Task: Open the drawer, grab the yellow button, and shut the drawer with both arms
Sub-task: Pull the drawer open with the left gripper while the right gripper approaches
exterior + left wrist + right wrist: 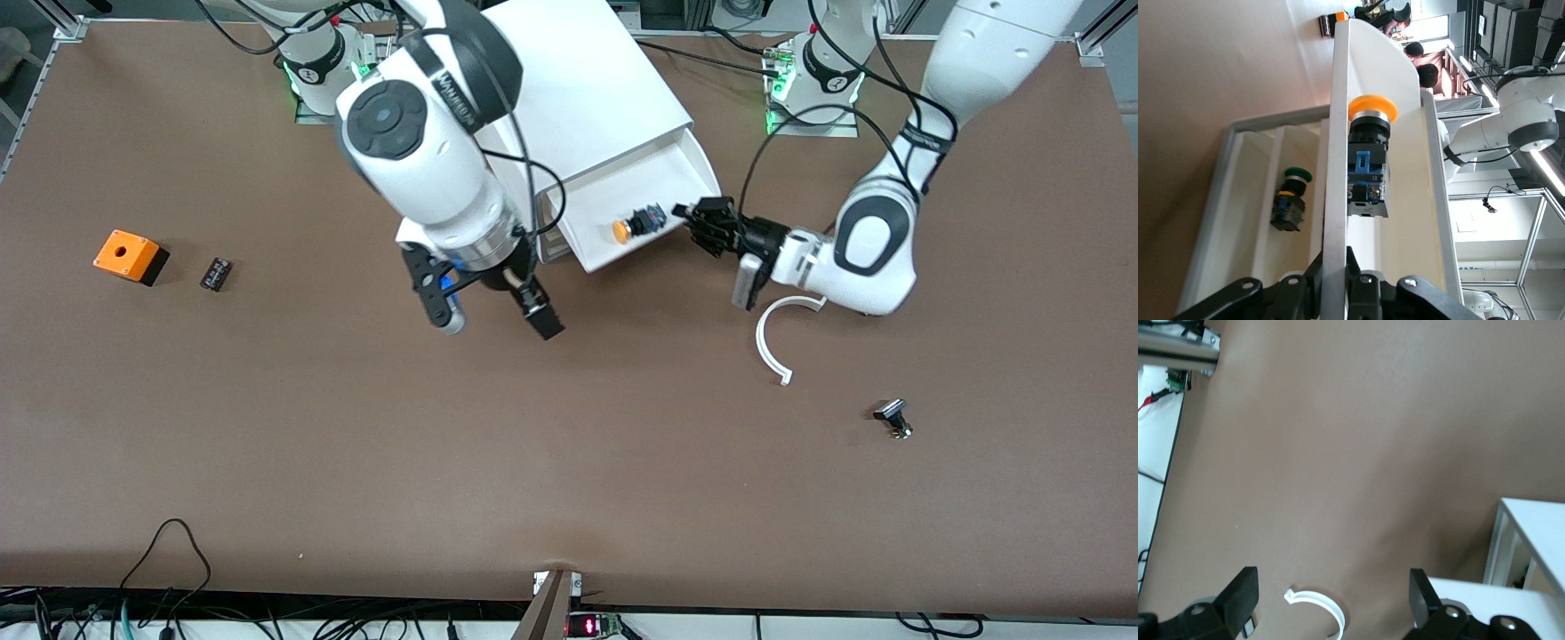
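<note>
The tiny yellow-capped black push button (633,223) lies in the pulled-out uppermost white tray drawer (676,191) of the white box cabinet (587,98).

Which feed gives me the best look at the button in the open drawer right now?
The left wrist view: the button fills the middle of it, orange cap and black body clear, lying in the drawer whose edge the left gripper grips. The front view shows it only small. The right wrist view misses it.
</note>
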Tool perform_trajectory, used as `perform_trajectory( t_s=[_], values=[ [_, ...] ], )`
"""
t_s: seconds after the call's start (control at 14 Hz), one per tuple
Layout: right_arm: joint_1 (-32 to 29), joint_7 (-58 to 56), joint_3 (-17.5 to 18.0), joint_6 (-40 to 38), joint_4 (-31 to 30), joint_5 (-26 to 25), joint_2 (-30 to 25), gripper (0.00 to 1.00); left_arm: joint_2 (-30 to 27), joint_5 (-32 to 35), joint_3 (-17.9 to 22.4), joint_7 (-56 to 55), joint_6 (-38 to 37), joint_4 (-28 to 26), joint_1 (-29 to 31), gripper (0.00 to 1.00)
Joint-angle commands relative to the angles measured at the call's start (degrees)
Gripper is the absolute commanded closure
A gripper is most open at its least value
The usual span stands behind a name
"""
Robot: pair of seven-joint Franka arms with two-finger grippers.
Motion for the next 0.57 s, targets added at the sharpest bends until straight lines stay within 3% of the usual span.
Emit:
perform_trajectory(
  t_s=[0.0,0.21,0.29,0.36,0.5],
  values=[
    [3.81,2.49,-0.41,0.14,3.92,0.75,2.92,0.0,4.3,5.3,0.1,-0.34,2.3,5.52,1.77,1.0],
    [8.03,6.79,-0.59,2.77,4.98,0.66,5.74,0.0,4.57,5.4,0.1,-1.49,2.3,6.14,1.86,1.0],
    [9.18,7.93,-0.67,3.47,4.98,0.66,6.27,0.0,4.49,5.4,0.19,-2.54,2.3,6.14,1.95,0.09],
    [10.23,8.55,-0.85,3.74,4.98,0.57,6.53,0.0,4.4,5.48,0.19,-3.5,2.21,7.01,2.21,0.0],
    [11.38,9.43,-0.85,4.36,4.98,0.48,6.53,0.0,3.96,7.67,0.27,-9.1,-0.93,9.38,2.74,0.0]
  ],
)
